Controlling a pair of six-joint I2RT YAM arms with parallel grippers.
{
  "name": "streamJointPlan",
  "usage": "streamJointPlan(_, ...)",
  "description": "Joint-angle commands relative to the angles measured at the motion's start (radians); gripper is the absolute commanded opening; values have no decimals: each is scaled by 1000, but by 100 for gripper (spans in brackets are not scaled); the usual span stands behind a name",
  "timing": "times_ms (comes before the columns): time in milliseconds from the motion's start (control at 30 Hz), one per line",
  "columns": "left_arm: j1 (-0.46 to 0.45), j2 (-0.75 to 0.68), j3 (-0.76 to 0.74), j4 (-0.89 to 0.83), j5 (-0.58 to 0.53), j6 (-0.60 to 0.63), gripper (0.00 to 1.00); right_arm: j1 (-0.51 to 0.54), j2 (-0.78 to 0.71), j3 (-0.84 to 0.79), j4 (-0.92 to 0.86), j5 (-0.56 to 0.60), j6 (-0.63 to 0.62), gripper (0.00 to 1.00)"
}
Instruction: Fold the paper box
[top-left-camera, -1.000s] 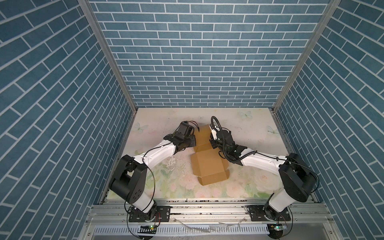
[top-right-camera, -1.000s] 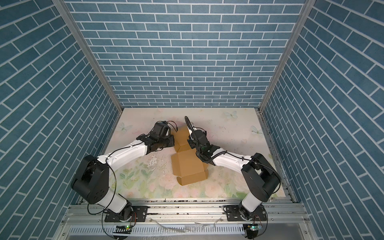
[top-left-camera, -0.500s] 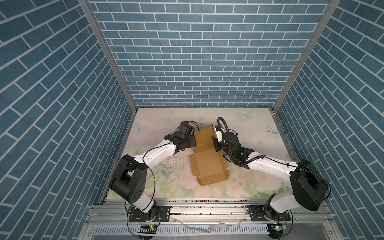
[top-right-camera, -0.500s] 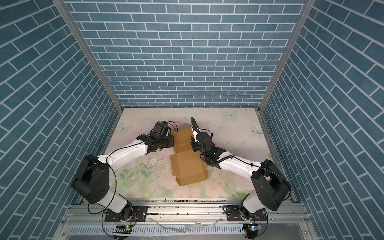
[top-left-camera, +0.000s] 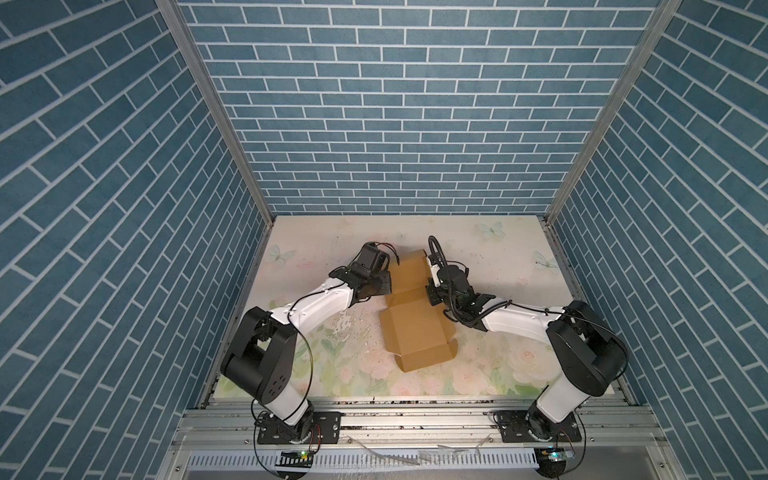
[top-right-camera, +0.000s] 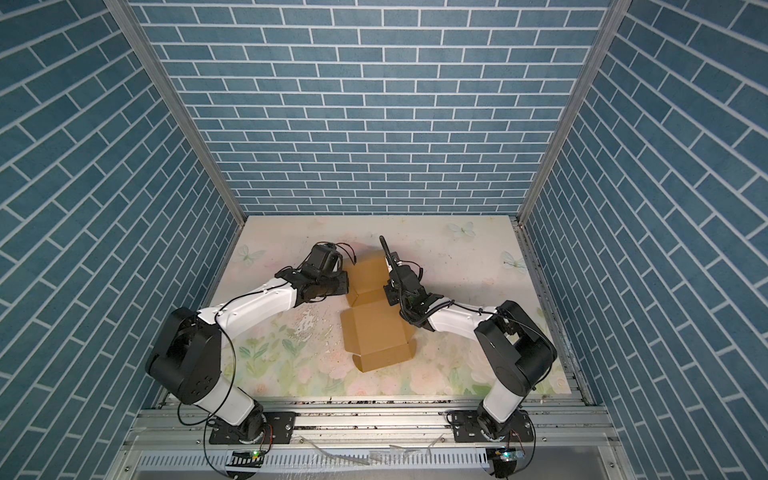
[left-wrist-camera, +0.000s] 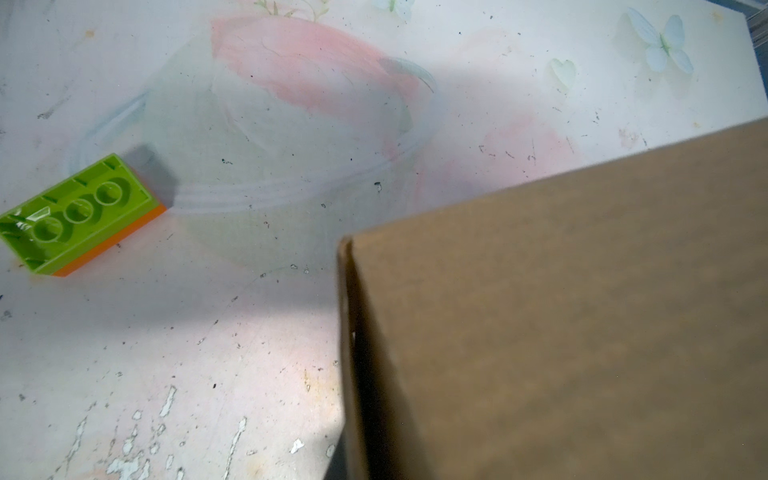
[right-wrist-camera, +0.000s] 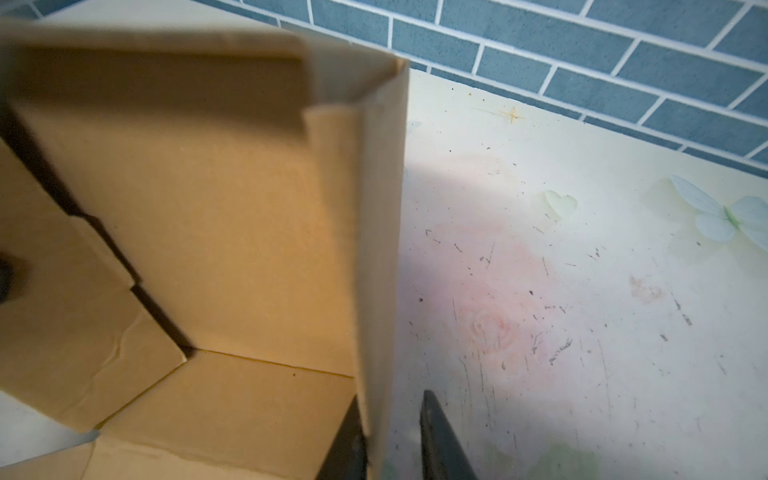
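While my closed left gripper (top-left-camera: 376, 283) steadies the paper box (top-left-camera: 415, 328), my right gripper (right-wrist-camera: 390, 399) straddles its raised wall, jaws apart, ready to pinch it upright.

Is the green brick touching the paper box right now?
Apart. In the left wrist view the green brick lies on the table, with bare surface between it and the paper box's nearest edge.
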Motion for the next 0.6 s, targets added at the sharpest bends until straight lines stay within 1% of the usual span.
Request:
streamJointPlan(0,-7,17,24,-6,-12,4,15,-3,23,35,38,49,41,16)
streamJointPlan(100,-7,22,23,-2,-16,3,19,-4,24,54,14,61,68,7)
streamJointPlan(167,-6,28,26,-3,-20,4,23,-3,22,74,-36,86,108,0)
streamJointPlan(333,-6,34,24,10,-23,5,29,-3,12,97,-125,85,180,0)
streamJointPlan(567,-6,8,-19,82,-18,3,35,-3,12,129,-212,11,295,0)
